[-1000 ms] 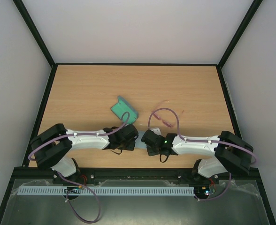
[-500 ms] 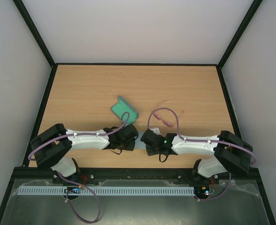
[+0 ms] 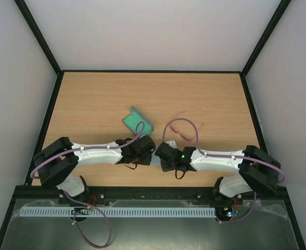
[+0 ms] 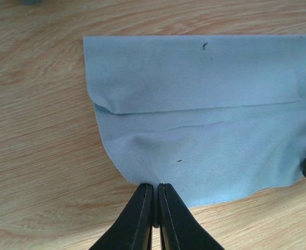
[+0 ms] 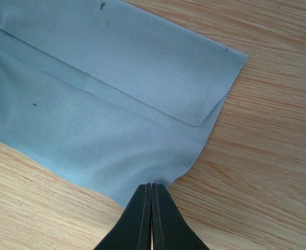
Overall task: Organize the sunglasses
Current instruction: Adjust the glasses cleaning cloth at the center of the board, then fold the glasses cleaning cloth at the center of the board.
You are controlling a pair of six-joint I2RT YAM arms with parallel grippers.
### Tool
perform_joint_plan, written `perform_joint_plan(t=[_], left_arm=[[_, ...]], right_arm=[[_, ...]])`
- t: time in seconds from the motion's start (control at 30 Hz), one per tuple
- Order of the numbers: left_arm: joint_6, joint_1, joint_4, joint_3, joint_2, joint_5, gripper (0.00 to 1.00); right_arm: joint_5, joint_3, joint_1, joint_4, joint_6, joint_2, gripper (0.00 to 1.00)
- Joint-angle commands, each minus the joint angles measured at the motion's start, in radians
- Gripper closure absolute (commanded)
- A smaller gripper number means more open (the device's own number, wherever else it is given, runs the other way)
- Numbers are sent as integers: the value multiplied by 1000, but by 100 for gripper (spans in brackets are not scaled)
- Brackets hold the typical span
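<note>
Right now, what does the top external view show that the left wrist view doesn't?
Only top external: the pink sunglasses and the green-lined case, lying apart beyond both arms. Only left wrist: the blue-grey cloth folded over with a crease, and the left gripper pinched shut on its near edge. Both: that cloth on the wooden table.

Pale blue cloth (image 4: 205, 135) with one fold, lying on wooden surface (image 4: 33, 156); open green-lined case (image 3: 137, 124) farther back.
</note>
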Motion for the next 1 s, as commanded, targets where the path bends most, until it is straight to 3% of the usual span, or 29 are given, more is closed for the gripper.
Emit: perform_joint_plan(t=[0.0,0.97], left_arm=[[7,5,-38,32,-11,-19,91],[83,101,-57,132,51,-2,89]], right_arm=[[33,21,5,-62,1,-19,99],[29,93,-123,-71,-108,8,99]])
